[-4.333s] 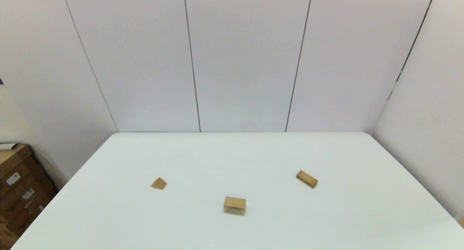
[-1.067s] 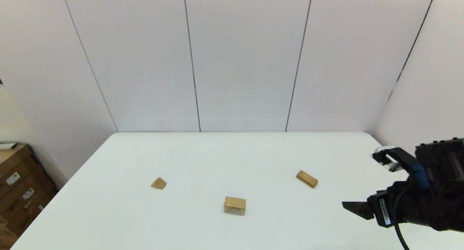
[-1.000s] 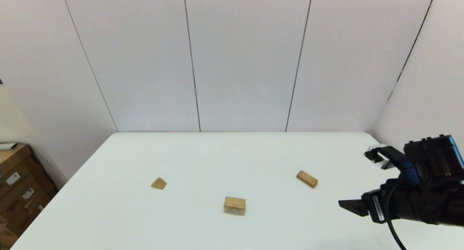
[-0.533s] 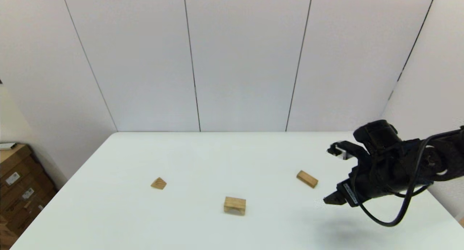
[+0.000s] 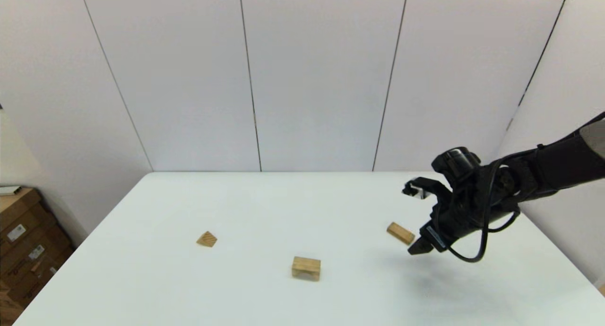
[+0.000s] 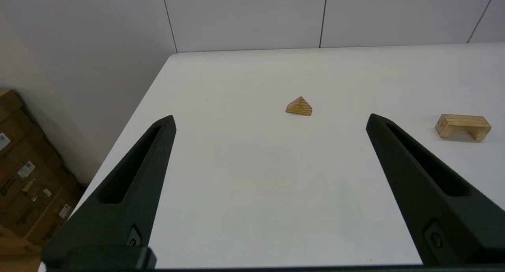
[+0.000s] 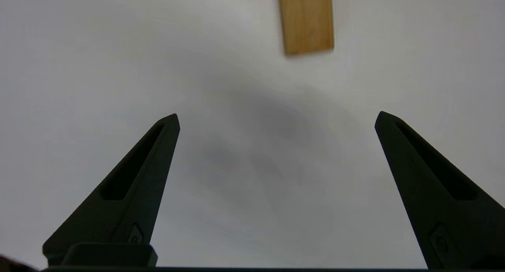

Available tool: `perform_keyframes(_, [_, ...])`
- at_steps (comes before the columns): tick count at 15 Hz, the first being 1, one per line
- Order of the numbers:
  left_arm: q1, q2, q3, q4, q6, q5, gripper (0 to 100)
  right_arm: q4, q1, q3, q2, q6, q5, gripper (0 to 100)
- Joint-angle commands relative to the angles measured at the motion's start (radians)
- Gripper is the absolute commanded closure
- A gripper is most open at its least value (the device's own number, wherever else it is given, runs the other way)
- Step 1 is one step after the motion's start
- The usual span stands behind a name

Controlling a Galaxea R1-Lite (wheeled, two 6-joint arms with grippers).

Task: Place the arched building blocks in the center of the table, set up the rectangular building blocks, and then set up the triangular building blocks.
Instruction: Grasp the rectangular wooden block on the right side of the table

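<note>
The arched block (image 5: 306, 268) stands notch-down near the front middle of the white table (image 5: 283, 198). Off to the left lies the triangular block (image 5: 207, 239); the rectangular block (image 5: 400, 233) lies flat on the right. My right gripper (image 5: 412, 222) hovers open just right of and above the rectangular block. In the right wrist view that block (image 7: 305, 19) lies ahead of the open gripper (image 7: 277, 115), outside its fingers. My left gripper (image 6: 271, 117) is open and empty near the table's front left, out of the head view. It faces the triangular block (image 6: 299, 106) and the arched block (image 6: 463, 126).
Cardboard boxes (image 5: 23, 241) are stacked on the floor beside the table's left edge and show in the left wrist view as boxes (image 6: 23, 173). White wall panels (image 5: 321, 80) close off the back, and a side wall (image 5: 557, 141) runs along the right edge.
My right arm has come in from the right and moved left and farther out, from the front right edge to beside the rectangular block. No block has moved.
</note>
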Motion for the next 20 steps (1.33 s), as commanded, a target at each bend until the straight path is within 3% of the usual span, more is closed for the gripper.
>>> perform_keyframes(1, [0.001, 0.001, 0.0, 0.0, 0.0, 0.0, 0, 0.002, 0.003, -0.086, 0.111, -0.001, 0.018, 0])
perform_keyframes(6, [0.001, 0.001, 0.0, 0.0, 0.0, 0.0, 0, 0.002, 0.0, -0.165, 0.178, -0.004, 0.077, 0])
perform_keyframes(14, [0.001, 0.001, 0.0, 0.0, 0.0, 0.0, 0, 0.005, -0.006, -0.244, 0.25, -0.009, 0.077, 0])
perform_keyframes(17, [0.001, 0.001, 0.0, 0.0, 0.0, 0.0, 0, 0.006, -0.013, -0.244, 0.247, -0.06, 0.075, 0])
perform_keyframes(20, [0.001, 0.001, 0.0, 0.0, -0.001, 0.0, 0, 0.066, -0.013, -0.289, 0.256, -0.092, 0.072, 0])
